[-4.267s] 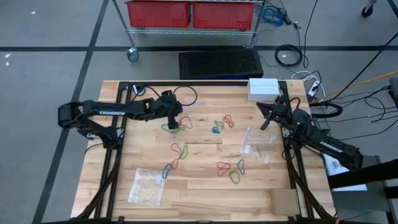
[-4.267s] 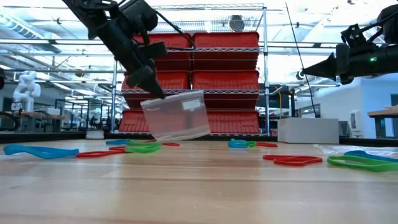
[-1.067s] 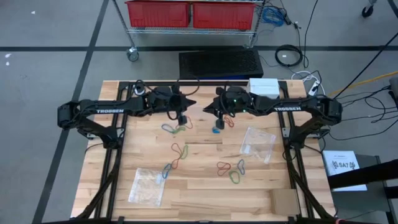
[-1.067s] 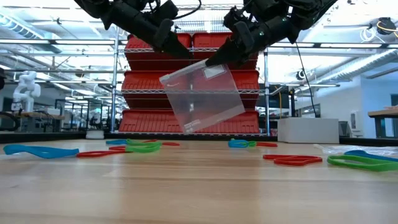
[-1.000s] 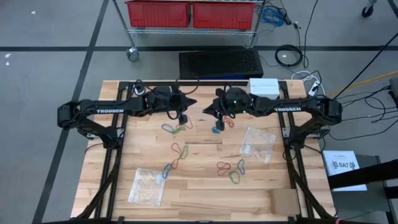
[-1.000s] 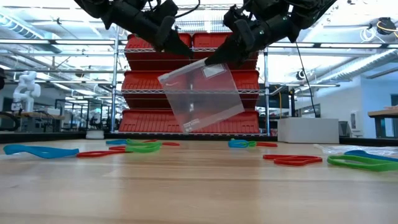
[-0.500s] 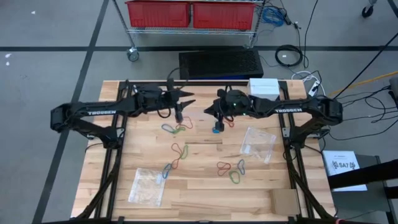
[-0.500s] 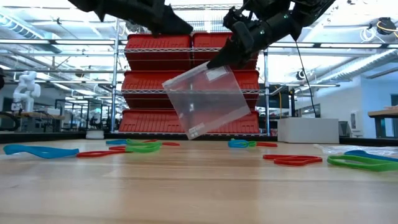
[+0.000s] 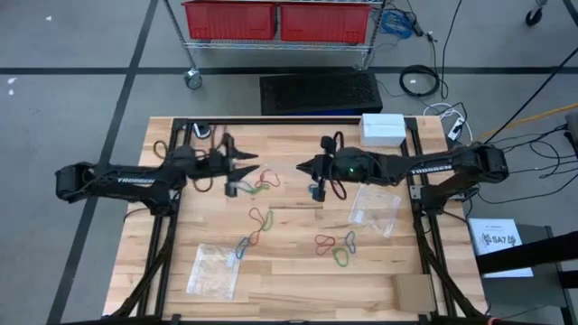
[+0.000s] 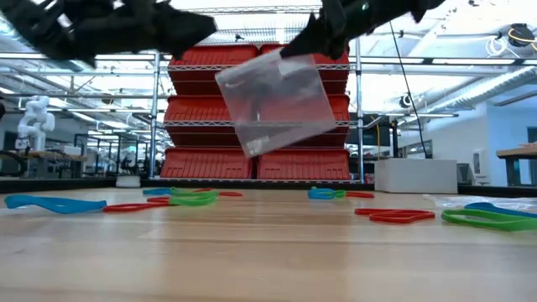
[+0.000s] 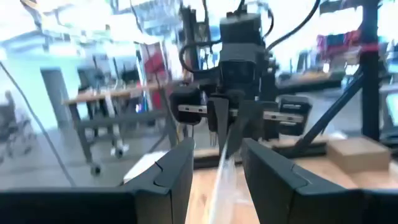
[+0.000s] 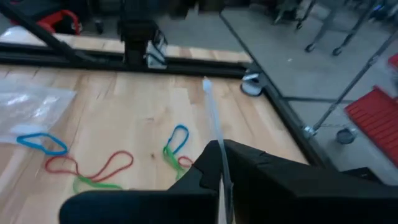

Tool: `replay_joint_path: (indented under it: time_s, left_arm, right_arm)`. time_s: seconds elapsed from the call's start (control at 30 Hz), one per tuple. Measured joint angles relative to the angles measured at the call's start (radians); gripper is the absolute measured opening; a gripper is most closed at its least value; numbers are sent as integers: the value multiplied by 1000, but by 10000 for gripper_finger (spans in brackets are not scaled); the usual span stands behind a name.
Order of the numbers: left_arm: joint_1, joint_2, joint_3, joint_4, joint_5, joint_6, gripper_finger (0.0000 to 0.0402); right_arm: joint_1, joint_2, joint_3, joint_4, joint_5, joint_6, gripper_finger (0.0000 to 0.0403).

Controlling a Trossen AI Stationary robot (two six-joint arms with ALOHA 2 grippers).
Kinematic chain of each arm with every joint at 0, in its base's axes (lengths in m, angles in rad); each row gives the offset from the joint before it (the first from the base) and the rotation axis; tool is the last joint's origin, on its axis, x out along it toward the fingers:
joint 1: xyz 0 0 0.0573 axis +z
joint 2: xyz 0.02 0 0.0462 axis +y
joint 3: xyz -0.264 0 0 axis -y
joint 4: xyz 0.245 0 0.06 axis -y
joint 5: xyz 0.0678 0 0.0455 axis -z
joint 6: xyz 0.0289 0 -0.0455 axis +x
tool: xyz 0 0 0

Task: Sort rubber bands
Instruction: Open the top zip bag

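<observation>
Rubber bands lie loose on the bench, none held. Landmark = white box at the bench's far right corner. Bands are spread over mid bench, toward the near side and left of the box: red/green cluster under the left arm's tip, red+blue bit just below the right arm's tip, red/blue chain mid bench, and red/blue/green group further toward the near edge. Low view: blue band, red and green ones flat on the wood.

Right gripper is left of the box, over mid bench, fingers pinched tight on the top edge of a clear bag; the bag hangs tilted in air, off the bench. Right wrist view shows the bag edge-on clamped between the fingers.

Left gripper is further left of the box, facing the right one, apart from it. Fingers spread apart, nothing in them; in the left wrist view the bag edge runs through the gap w/o clear contact.

Two more clear bags lie flat: one on the near side of the box by the right frame, one far off at the near left of the bench. Cardboard piece sits at the near right corner. Red bins on a shelf behind.
</observation>
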Motion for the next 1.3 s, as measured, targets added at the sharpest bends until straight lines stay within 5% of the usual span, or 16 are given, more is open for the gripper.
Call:
replay_joint_path:
  time_s: [0.23,0.8,1.1,1.3]
  left_arm:
    - [14,-37,-126,70,-21,-49,144]
    - [21,90,-45,121,47,-55,138]
    - [12,128,-20,120,78,-47,15]
    - [15,120,-18,87,100,-22,4]
  right_arm:
    - [49,-29,0,120,46,-13,0]
    - [52,-22,0,160,-5,-7,0]
    - [52,-22,0,132,-5,0,0]
    - [49,-29,0,84,-6,-15,7]
